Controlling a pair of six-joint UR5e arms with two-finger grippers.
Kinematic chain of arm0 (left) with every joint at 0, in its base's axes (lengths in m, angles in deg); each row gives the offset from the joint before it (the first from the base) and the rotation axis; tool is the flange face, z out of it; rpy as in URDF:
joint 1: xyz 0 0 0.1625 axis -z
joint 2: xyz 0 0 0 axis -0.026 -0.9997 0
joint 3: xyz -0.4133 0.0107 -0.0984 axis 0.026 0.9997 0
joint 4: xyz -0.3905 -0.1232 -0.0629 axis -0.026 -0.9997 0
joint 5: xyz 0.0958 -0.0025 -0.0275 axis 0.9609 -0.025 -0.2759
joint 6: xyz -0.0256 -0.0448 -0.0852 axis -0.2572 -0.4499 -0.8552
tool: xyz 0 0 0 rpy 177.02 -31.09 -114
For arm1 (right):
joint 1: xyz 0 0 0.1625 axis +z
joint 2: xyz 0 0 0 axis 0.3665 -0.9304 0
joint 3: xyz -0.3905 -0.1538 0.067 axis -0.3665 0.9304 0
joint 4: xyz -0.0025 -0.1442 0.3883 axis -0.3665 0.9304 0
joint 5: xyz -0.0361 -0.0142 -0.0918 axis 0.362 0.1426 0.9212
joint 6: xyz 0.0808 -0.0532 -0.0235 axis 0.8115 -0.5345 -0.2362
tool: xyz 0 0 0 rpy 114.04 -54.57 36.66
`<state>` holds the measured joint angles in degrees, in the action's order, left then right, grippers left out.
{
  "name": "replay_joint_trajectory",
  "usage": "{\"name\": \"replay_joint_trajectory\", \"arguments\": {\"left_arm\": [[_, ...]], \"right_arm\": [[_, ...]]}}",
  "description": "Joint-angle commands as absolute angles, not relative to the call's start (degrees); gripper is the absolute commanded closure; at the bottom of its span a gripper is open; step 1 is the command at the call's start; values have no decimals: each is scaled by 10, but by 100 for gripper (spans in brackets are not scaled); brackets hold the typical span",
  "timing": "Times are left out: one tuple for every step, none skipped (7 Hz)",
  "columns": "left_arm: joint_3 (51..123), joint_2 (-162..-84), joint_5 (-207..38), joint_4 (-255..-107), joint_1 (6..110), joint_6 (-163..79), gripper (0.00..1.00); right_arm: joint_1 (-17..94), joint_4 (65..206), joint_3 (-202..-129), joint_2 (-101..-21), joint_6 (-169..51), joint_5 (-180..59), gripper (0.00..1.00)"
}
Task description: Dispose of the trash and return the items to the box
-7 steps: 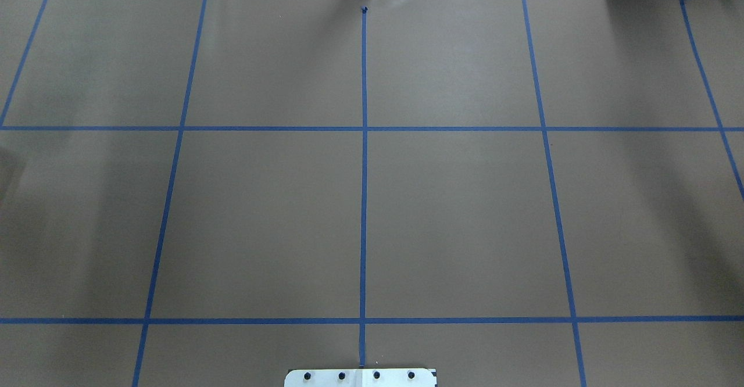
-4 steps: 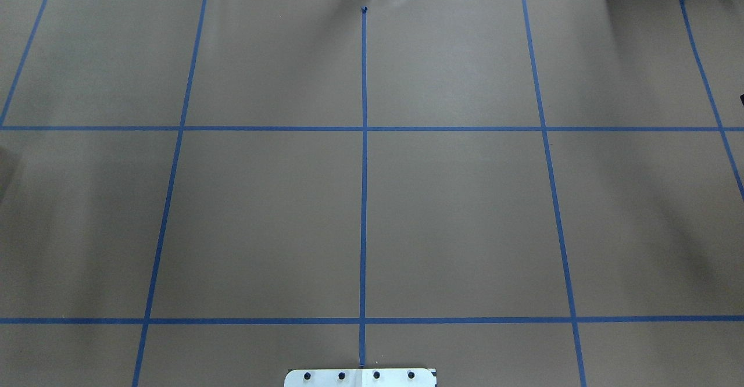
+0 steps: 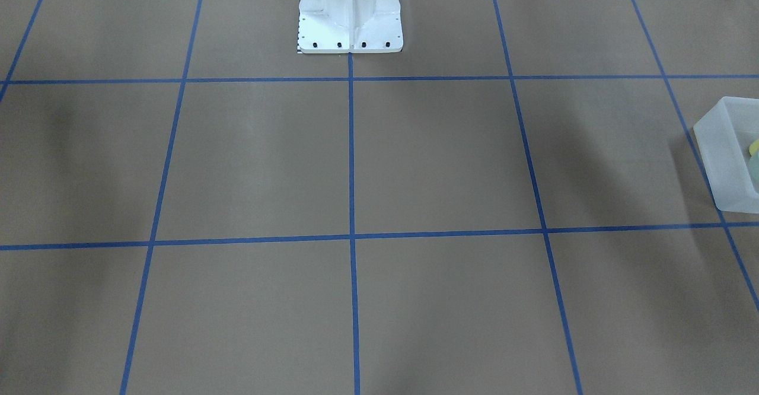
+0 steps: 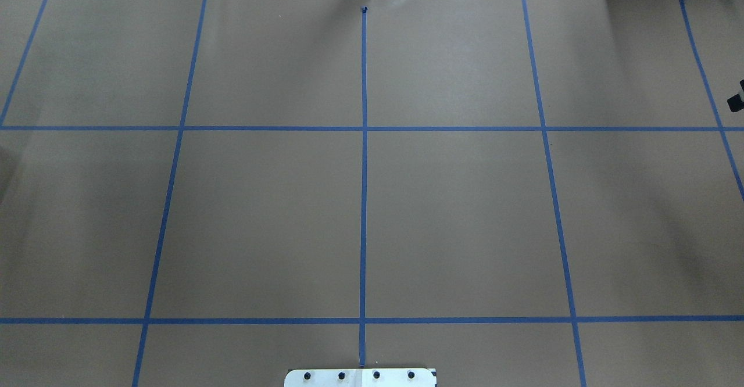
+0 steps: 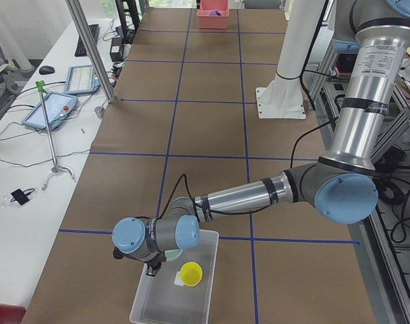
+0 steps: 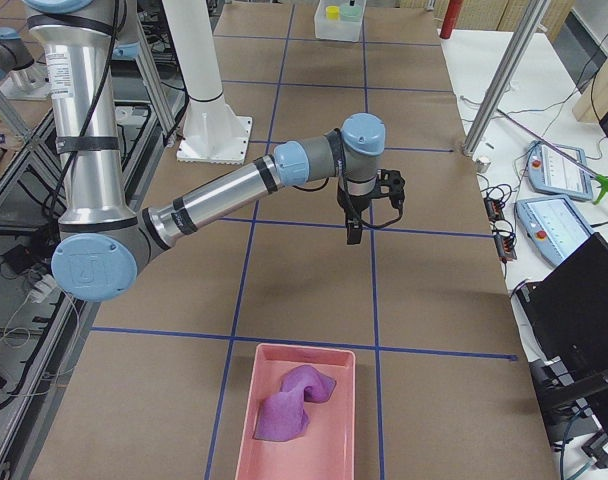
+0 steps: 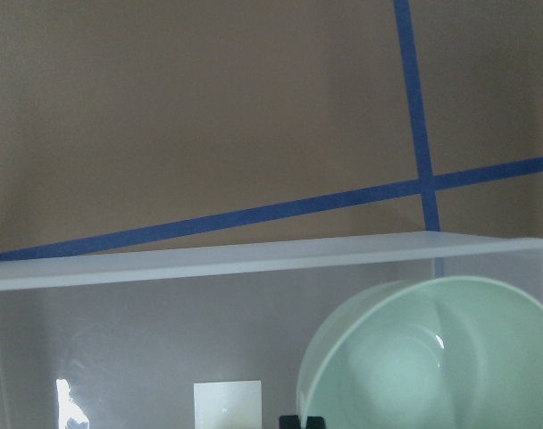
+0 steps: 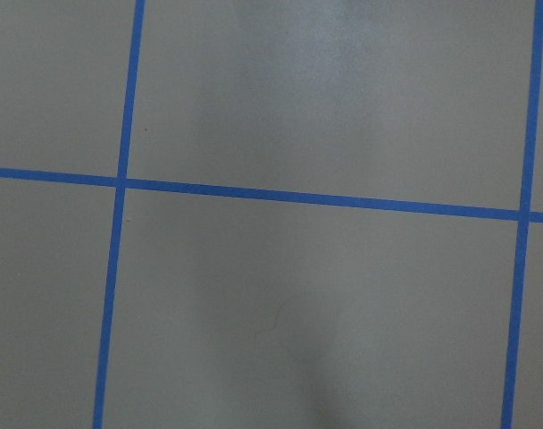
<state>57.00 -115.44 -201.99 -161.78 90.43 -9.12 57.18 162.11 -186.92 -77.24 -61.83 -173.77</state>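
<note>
Below left gripper (image 5: 153, 271), mint-green bowl (image 7: 432, 357) in frosted bin (image 7: 209, 264): probably light, stiff, slick; pinch rim. Grip state: shut.

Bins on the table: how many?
2. The translucent white box, holding the yellow cup and green bowl, sits at the robot's left end; the pink tray with a purple cloth sits at its right end. None appears hidden.

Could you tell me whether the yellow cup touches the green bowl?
Cannot tell. In the exterior left view the left arm covers most of the green bowl beside the yellow cup, hiding where they would meet.
</note>
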Motion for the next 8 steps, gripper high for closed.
{"name": "replay_joint_trajectory", "arguments": {"left_arm": [[561,-1156,-2021,-1618,900,-96,100],[561,-1157,-2021,-1618,898,-97,100],[561,-1160,-2021,-1618,897,-103,100],[559,-1160,-2021,-1625,894,-114,100],[533,-1161,-2021,-1657,890,-116,100],[509,-1163,-2021,-1697,888,-136,100],[508,-1168,-2021,-1705,885,-151,86],[510,-1175,-2024,-1705,885,-149,30]], "right_arm": [[552,1621,-1868,-765,-607,-1737,0],[519,1620,-1870,-744,-539,-1736,0],[496,1617,-1870,-731,-503,-1735,0],[489,1610,-1869,-732,-500,-1734,0],[486,1610,-1869,-732,-500,-1734,0],[480,1610,-1869,-732,-500,-1734,0],[478,1610,-1869,-732,-500,-1733,0],[478,1609,-1869,-732,-500,-1733,0]]}}
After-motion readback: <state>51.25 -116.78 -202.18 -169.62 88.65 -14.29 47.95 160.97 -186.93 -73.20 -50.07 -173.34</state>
